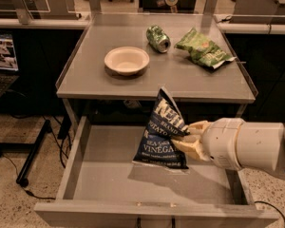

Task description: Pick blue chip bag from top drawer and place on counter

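Observation:
My gripper (186,137) reaches in from the right and is shut on the right edge of the blue chip bag (162,133). The navy bag hangs upright above the floor of the open top drawer (99,175), its top corner level with the front edge of the counter (180,77). Its shadow falls on the drawer floor below it. The white arm fills the right of the view and hides the drawer's right side.
On the counter stand a cream bowl (127,60), a green can on its side (158,38) and a green chip bag (203,49). The drawer's front wall (152,215) runs along the bottom. A laptop (1,63) sits far left.

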